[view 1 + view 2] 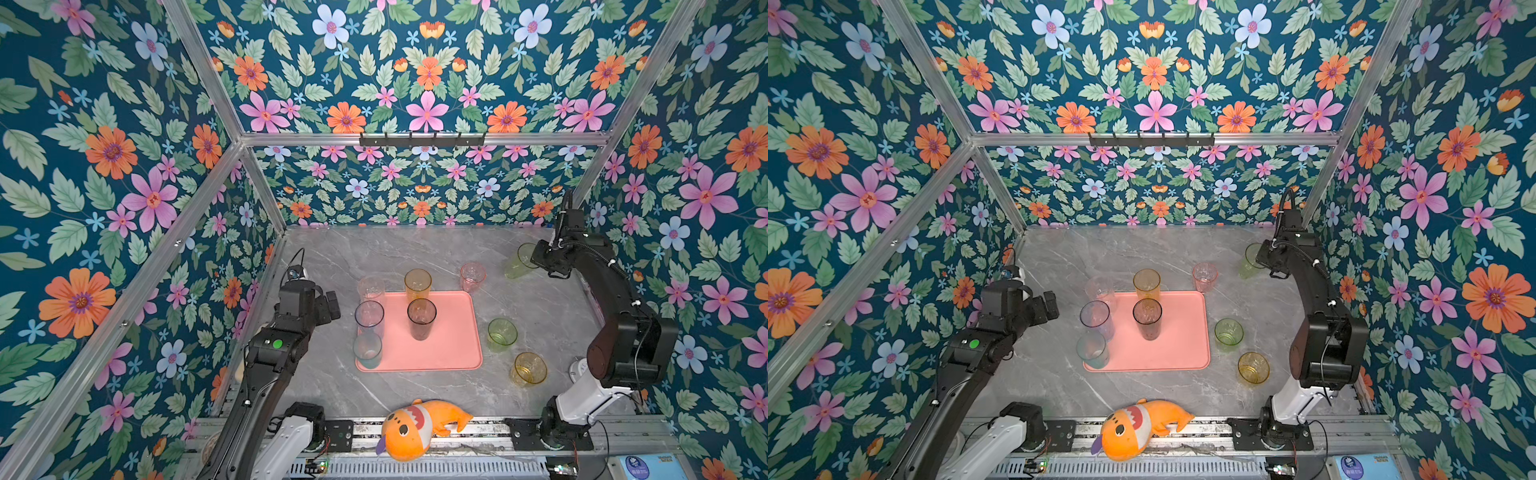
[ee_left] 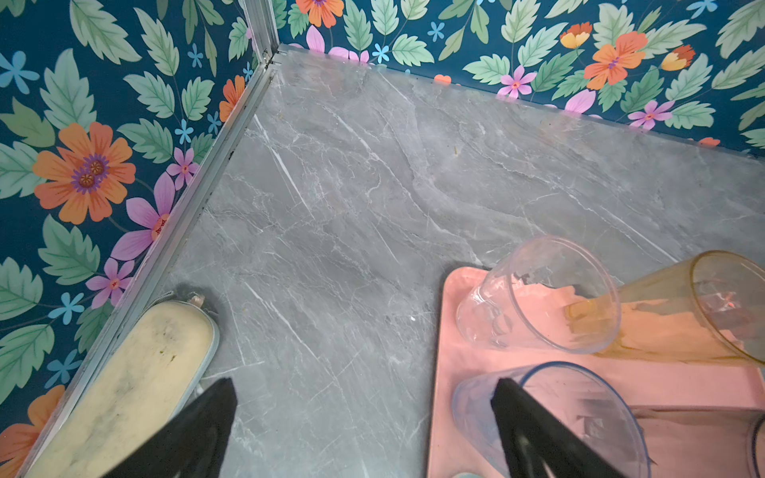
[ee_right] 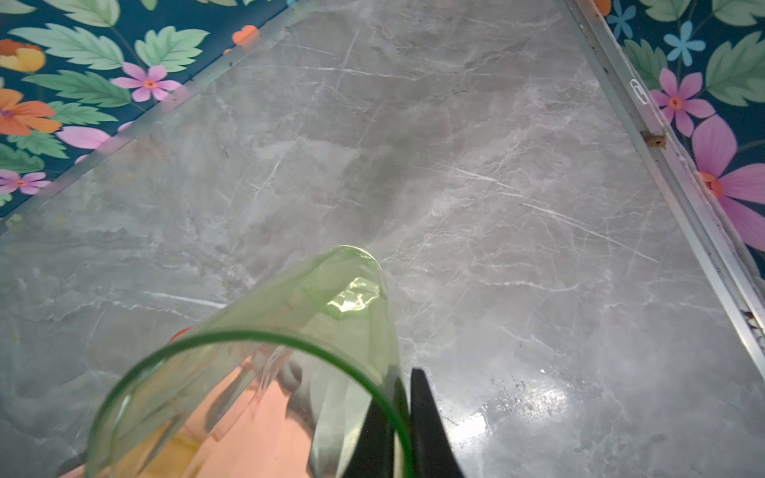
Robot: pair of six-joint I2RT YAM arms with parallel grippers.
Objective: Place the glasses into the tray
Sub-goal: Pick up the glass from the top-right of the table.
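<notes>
— Where is there room to move?
— The far-left corner of the grey marble table (image 1: pixel 395 249) lies bare up to the wall rails. The right half of the flat salmon tray (image 1: pixel 453 332) is free too.
— What stands on it?
— The clear tumbler (image 1: pixel 371 288) and amber tumbler (image 1: pixel 417 284) are at its far edge and the smoke-grey tumbler (image 1: pixel 422 318) is mid-tray. The blue-grey tumbler (image 1: pixel 369 316) and teal tumbler (image 1: pixel 367 350) crowd its left rim. The pink tumbler (image 1: pixel 473 277), short green tumbler (image 1: pixel 502 334) and yellow tumbler (image 1: pixel 528 369) stand off it, on marble.
— The arms?
— At the table's far right, the right gripper (image 3: pixel 403 418) pinches the wall of the tall green tumbler (image 3: pixel 298 331), with one finger inside. I can't tell whether its base touches the table. The left gripper (image 2: pixel 364 387) is spread wide, holding nothing, just left of the blue-grey tumbler.
— Anything hidden?
— In both top views the left arm covers most of a smudged beige pouch (image 2: pixel 136 385) along the left wall.
</notes>
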